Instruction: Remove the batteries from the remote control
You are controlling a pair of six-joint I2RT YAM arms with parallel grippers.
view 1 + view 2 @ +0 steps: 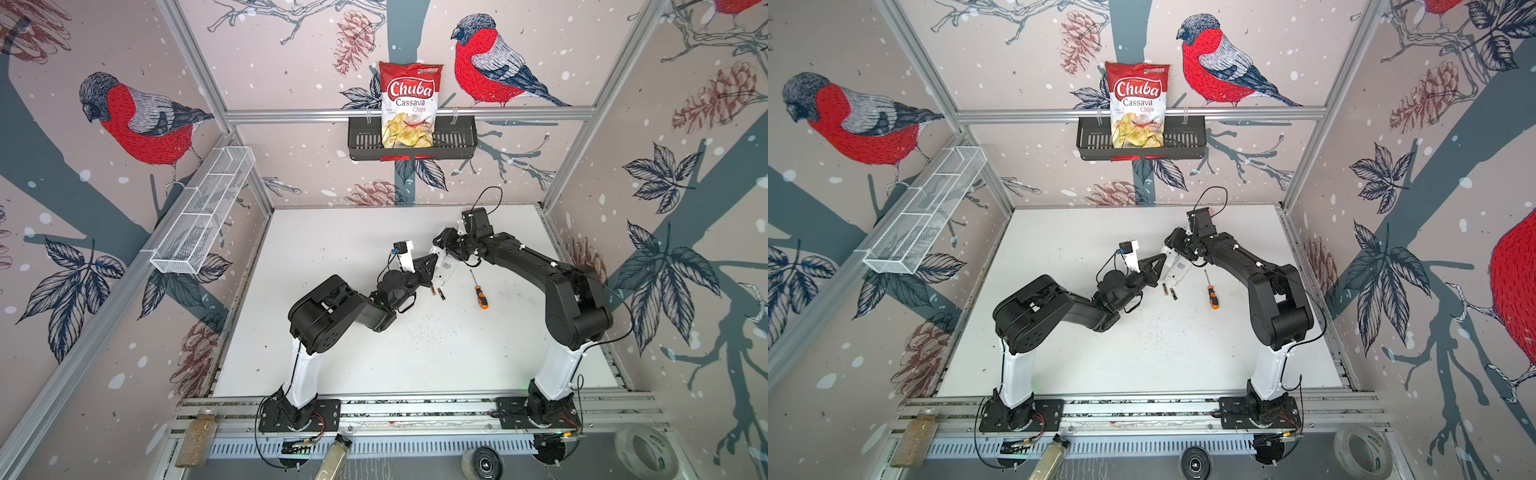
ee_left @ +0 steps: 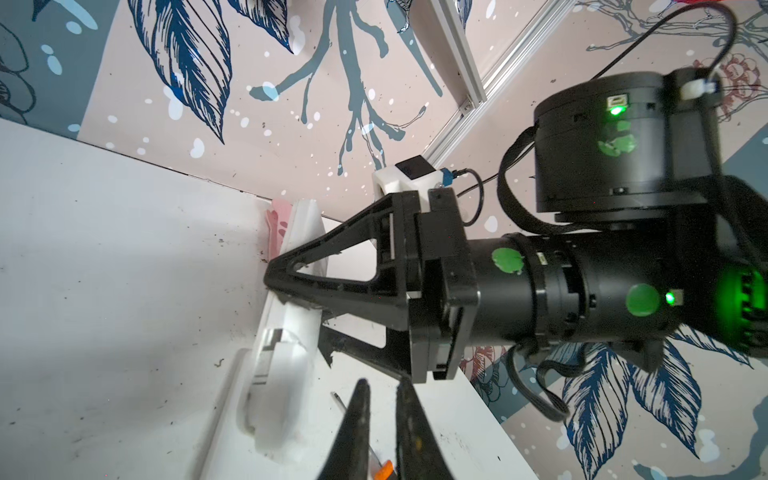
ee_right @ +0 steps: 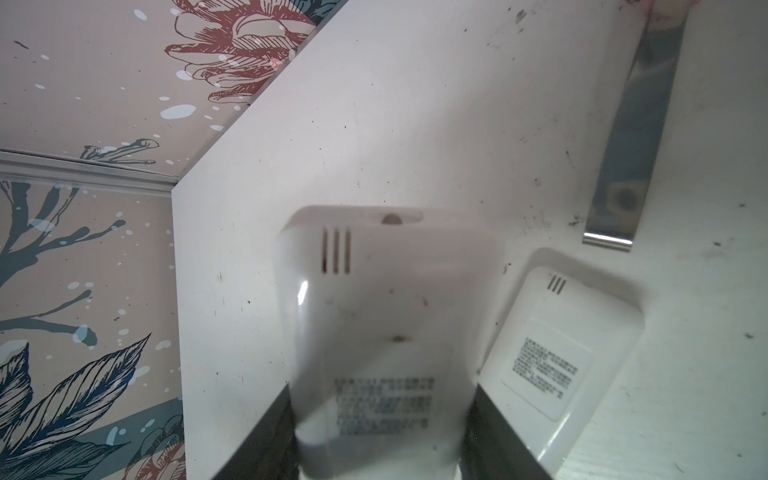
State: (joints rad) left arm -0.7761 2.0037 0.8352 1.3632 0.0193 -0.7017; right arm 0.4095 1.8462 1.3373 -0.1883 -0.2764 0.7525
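My right gripper (image 3: 382,386) is shut on a white remote control (image 3: 382,316) and holds it up off the table, label side to the camera. A second white remote (image 3: 552,345) lies flat beside it. In both top views the two remotes (image 1: 446,270) (image 1: 1177,272) overlap under the grippers. Two batteries (image 1: 441,296) (image 1: 1173,295), dark with gold bands, lie loose on the table just in front. My left gripper (image 2: 382,384) (image 1: 432,268) hovers beside the held remote (image 2: 299,324). Its fingers are shut to a thin slit with nothing between them. Any batteries inside the remotes are hidden.
An orange-handled screwdriver (image 1: 478,291) (image 1: 1210,293) lies right of the batteries. A metal strip (image 3: 631,145) lies on the table beyond the remotes. A chips bag (image 1: 409,104) stands in a black basket on the back wall. A white wire basket (image 1: 203,216) hangs on the left wall.
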